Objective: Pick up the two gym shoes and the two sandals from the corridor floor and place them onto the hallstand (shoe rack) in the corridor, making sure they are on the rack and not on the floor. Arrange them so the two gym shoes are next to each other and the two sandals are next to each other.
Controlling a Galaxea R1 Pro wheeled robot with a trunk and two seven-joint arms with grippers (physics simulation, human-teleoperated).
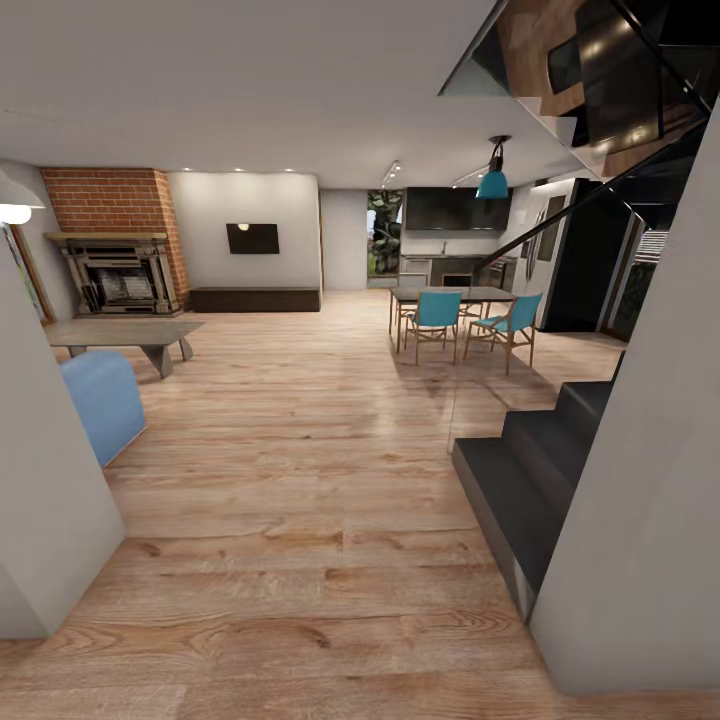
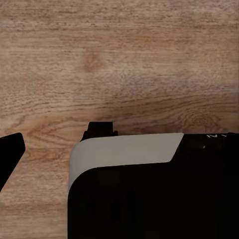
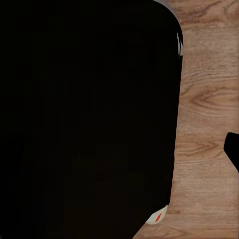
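At the left wrist, a dark fingertip (image 2: 11, 152) is caught at the edge of the picture over bare planks, with the robot's own black-and-white body (image 2: 149, 189) bulking large beside it; whether that claw is wide or narrow cannot be told. At the right wrist the same story is seen: a sliver of dark finger (image 3: 232, 149) against wood, a big black housing (image 3: 84, 119) blocking most of the picture, and the claw's spread cannot be told there either. Nothing is seen held in either one.

Outward now, and the corridor floor (image 1: 300, 520) is laid out wide in light wood grain. No gym shoes, no sandals and no hallstand are to be found in these pictures, so nothing can be counted as done; by the look of it the whole job is left, and the shoes have first to be found.

Around the route, pale wall panels (image 1: 50, 470) are seen close on the left and right. A dark staircase (image 1: 530, 470) juts in on the right and would be the thing to clip. Further off, a blue armchair (image 1: 100, 400), a low grey table (image 1: 120, 335), a brick fireplace (image 1: 115, 255) and a dining table with turquoise chairs (image 1: 470, 315) are spread through the open room.
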